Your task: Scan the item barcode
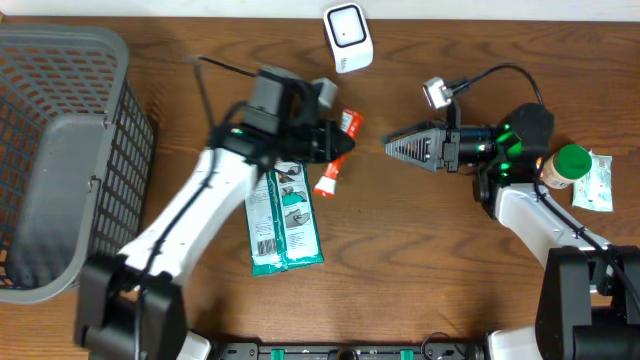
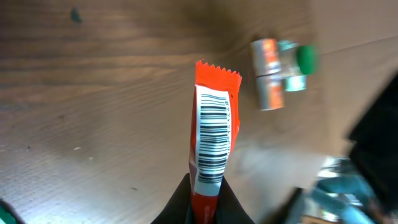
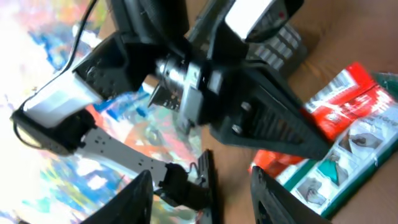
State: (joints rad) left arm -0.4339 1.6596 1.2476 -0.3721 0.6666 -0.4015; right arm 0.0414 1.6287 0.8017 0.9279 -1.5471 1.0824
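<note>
Though slim, orange sachet (image 2: 212, 142), white barcode (image 2: 213, 127)

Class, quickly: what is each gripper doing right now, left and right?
Left gripper: closed on the orange packet.
Right gripper: open, holding nothing.

I see the orange-red sachet (image 2: 217, 78) pinched by one end in the left tool (image 2: 205, 190), its white barcode label (image 2: 212, 134) facing the wrist camera. The white scanner (image 1: 347, 36) sits at the tabletop's (image 1: 420, 250) far edge.
</note>
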